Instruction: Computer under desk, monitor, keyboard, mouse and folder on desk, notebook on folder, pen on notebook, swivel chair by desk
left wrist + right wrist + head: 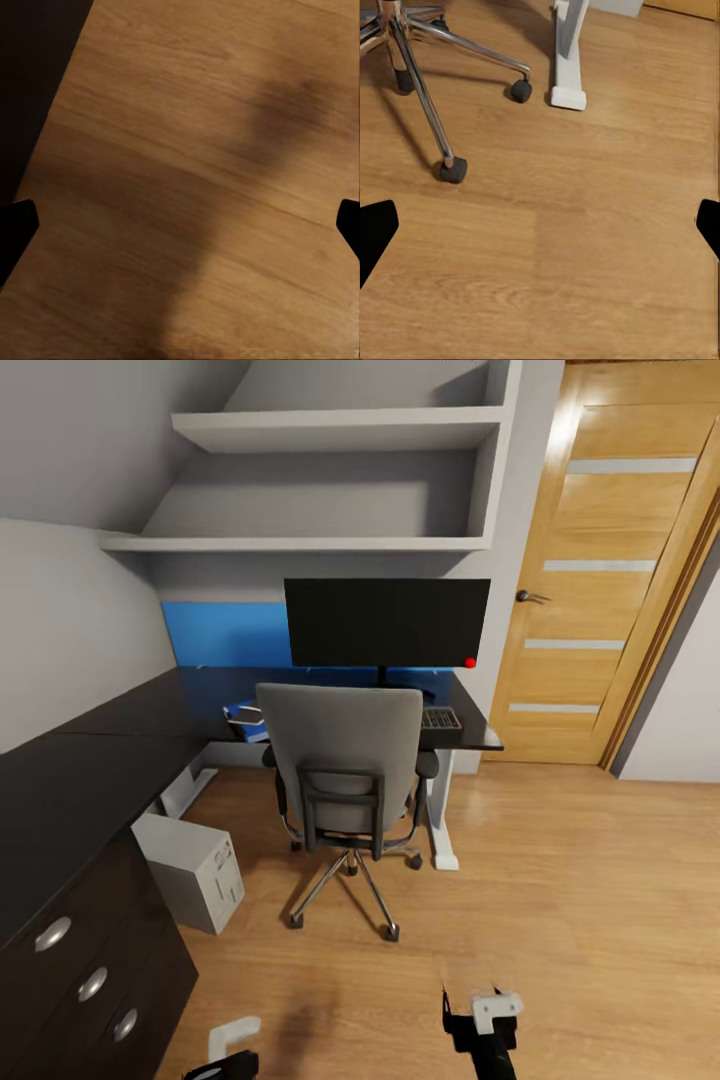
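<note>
The monitor (387,622) is already set on the desk (90,760), with the keyboard (441,718) partly seen beside the chair back. The computer (196,868) is placed at the desk's edge rather than fully under it. The swivel chair (347,760) is drawn up to the desk. A blue item, likely the folder (246,720), is seen just beside it; its support cannot be told. Both the left gripper (180,225) and the right gripper (540,225) are held wide and empty. Open floor is left on the right.

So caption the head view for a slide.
Grey padded swivel chair tucked at the black-topped desk before the wide black monitor, grey computer tower beneath.
</note>
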